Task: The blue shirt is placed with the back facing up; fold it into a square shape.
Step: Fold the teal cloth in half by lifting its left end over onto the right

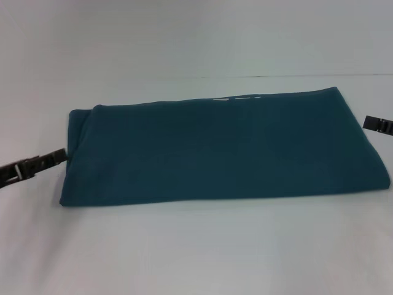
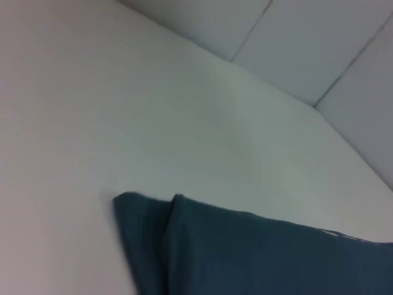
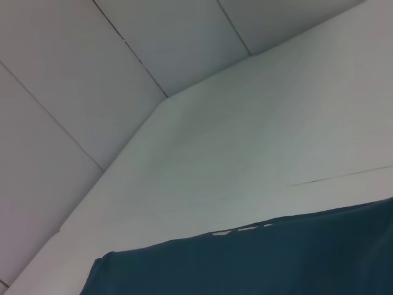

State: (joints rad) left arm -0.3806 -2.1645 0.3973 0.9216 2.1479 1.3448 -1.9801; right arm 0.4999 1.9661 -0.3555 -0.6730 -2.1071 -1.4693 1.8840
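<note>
From my head camera, the blue shirt (image 1: 221, 150) lies on the white counter (image 1: 196, 246), folded into a long band with the plain side up. A few white marks (image 1: 236, 98) show at its far edge; I cannot read them. My left claw (image 1: 61, 155) is at the shirt's left short end, its tip at or just above the cloth there. It looks thin from here, and I cannot tell if it is clenched or if it grips any cloth. My right claw (image 1: 366, 122) is just beside the shirt's right end, near the far corner. Only a small dark part of it is in the picture, the rest is cut off, so I cannot tell its state.

From my left wrist camera, I see one corner of the shirt (image 2: 245, 252), where two layers lie one over the other on the counter (image 2: 153, 110). My claw itself is not shown here.

From my right wrist camera, the shirt (image 3: 276, 258) fills the near part, with the white marks (image 3: 242, 230) at its edge. The counter (image 3: 258, 135) and the wall panels (image 3: 123, 61) are behind it. No claw is visible.
</note>
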